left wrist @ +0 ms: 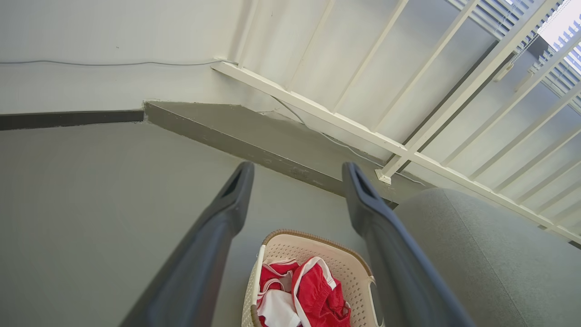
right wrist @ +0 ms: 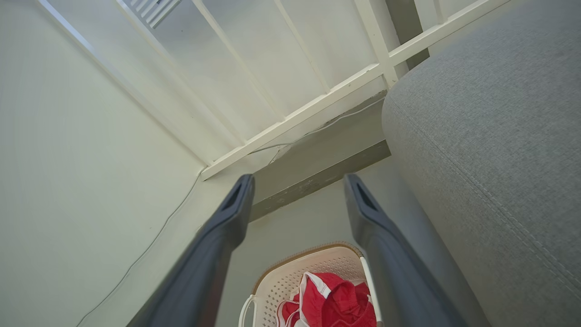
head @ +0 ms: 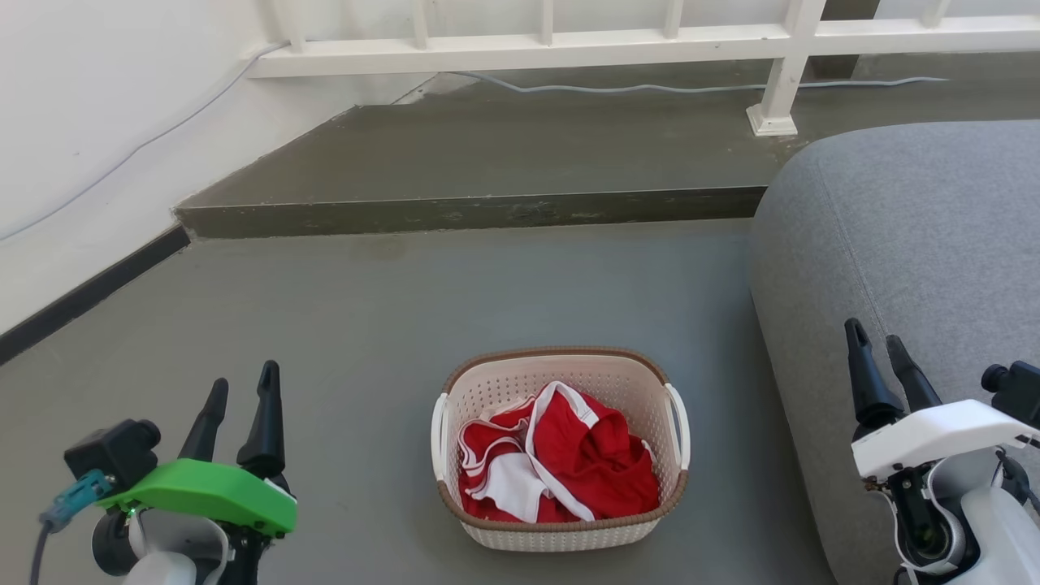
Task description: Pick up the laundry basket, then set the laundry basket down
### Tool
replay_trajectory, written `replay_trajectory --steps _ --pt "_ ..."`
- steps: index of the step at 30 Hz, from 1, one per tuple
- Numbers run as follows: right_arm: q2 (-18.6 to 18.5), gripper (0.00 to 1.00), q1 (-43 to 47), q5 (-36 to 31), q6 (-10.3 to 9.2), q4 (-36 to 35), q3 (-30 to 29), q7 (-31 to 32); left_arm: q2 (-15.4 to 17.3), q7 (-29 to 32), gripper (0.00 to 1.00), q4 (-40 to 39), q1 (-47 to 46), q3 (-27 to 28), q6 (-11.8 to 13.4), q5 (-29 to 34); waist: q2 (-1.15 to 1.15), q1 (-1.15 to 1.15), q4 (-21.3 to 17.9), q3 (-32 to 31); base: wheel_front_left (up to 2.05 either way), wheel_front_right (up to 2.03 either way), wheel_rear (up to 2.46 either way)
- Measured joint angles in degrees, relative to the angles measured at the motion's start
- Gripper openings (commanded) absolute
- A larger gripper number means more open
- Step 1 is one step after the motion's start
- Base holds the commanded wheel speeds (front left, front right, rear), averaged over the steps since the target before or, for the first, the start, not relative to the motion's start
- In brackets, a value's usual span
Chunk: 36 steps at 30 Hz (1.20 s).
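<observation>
1. Looking down from the head, we see the basket [head: 561,355] on the floor [head: 366,325], red cloth [head: 601,455] inside, between our left tool [head: 244,375] and right tool [head: 873,331], neither touching it.
2. Left wrist: our left tool is spread apart, basket low in view.
3. Right wrist: our right tool is spread apart likewise.

Green-cased left gripper [head: 244,375], white-cased right gripper [head: 873,333], dark fingers [head: 262,422]

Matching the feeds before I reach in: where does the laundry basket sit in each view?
Head view: laundry basket at bottom centre.
Left wrist view: laundry basket at the bottom edge, just right of centre.
Right wrist view: laundry basket at the bottom edge, centre.
Shared landmark: the grey sofa lies to its right in every view.
</observation>
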Motion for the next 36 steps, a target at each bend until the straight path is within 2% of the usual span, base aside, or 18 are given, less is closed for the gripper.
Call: replay_trajectory --steps 17,36 --pt "-1.2 1.0 0.1 -13.6 -2.9 1.4 3.3 -3.1 0.3 -3.3 1.0 0.9 0.1 -4.4 2.9 14.6 0.0 0.0 0.2 -0.4 0.0 0.0 0.0" --pt "-2.0 1.0 0.3 -26.7 -5.49 1.9 4.7 -7.1 0.5 -5.8 1.0 4.0 0.1 -7.0 5.7 27.4 0.0 0.0 0.3 -0.6 0.0 0.0 0.0"
